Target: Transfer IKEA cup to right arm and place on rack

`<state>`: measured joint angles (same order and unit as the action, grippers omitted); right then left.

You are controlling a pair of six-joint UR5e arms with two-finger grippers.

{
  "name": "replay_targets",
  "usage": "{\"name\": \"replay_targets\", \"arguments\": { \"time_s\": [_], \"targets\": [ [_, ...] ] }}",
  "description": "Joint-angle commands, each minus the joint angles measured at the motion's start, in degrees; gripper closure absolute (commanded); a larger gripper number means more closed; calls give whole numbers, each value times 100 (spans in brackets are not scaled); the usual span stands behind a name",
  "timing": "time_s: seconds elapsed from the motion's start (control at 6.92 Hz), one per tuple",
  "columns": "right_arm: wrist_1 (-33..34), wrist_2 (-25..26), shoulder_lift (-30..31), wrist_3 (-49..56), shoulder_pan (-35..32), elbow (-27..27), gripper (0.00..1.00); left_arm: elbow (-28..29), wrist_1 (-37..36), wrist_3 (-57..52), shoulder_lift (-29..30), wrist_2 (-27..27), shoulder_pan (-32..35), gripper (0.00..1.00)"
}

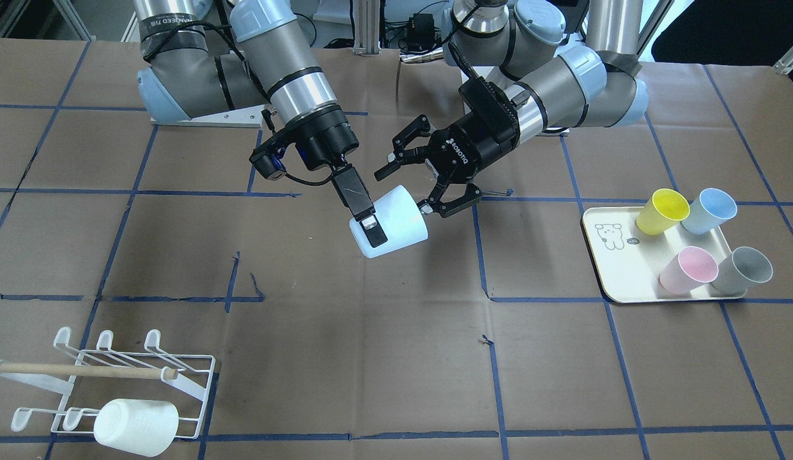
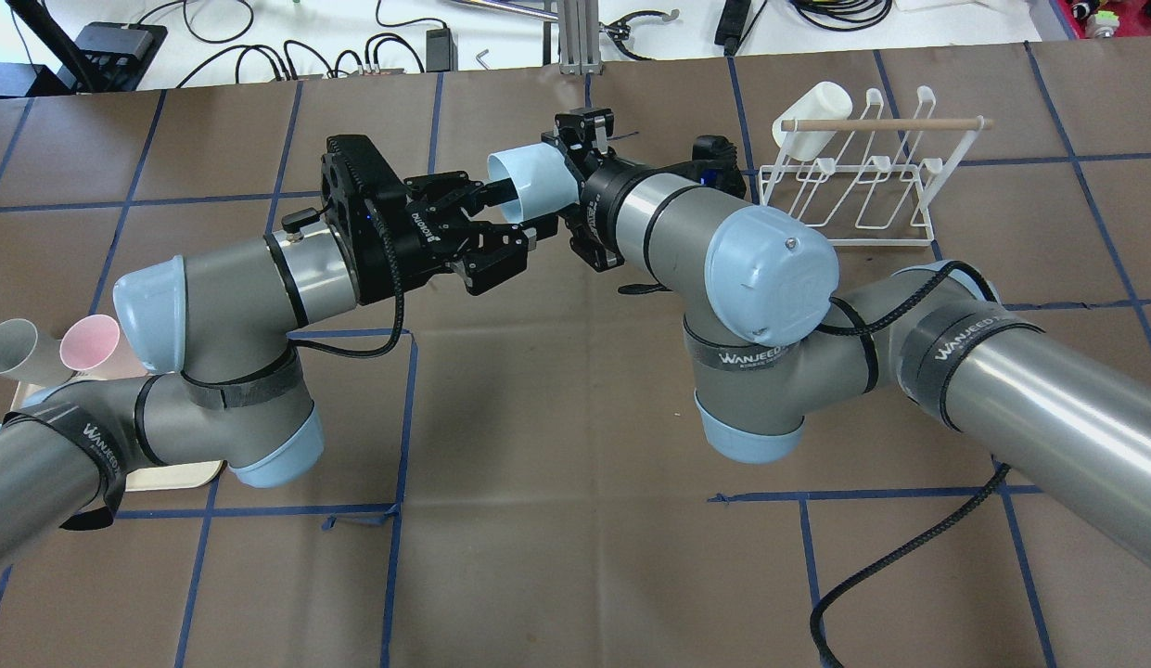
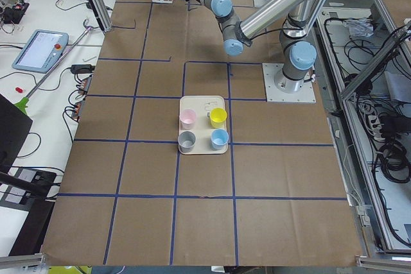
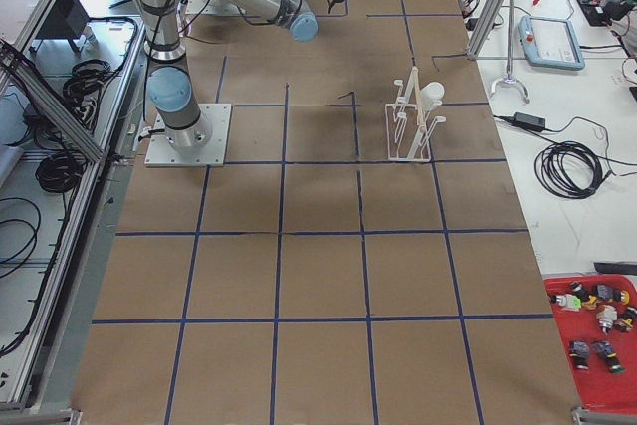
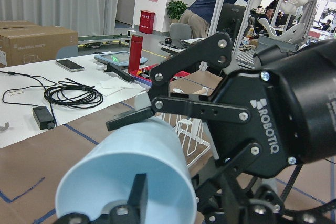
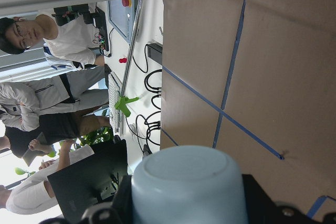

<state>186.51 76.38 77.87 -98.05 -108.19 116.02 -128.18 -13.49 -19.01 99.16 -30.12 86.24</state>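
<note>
Cup in right pincer, left pincer spread

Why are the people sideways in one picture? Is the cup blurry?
Right wrist view: the camera is rolled, so people appear sideways; the light-blue cup, very close, looks slightly soft-edged. Overhead view: glare streaks the shiny tube of the right arm.

Open tabletop between held cup and rack, 1 white cup filling 1 end of it
</note>
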Motion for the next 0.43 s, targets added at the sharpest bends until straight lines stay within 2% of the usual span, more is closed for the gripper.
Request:
{"name": "replay_targets", "arguments": {
  "time_s": [0.0, 0.14, 0.29],
  "targets": [
    [17, -18, 0, -4, 0, -9, 85, 21, 4, 11, -90, -37, -72, 16],
    [26, -18, -35, 5, 0, -27, 86, 13, 13, 11, -134, -81, -185, 15],
    [34, -9, -53, 48, 35, -71, 86, 12, 22, 20, -186, -73, -604, 15]
  ]
}}
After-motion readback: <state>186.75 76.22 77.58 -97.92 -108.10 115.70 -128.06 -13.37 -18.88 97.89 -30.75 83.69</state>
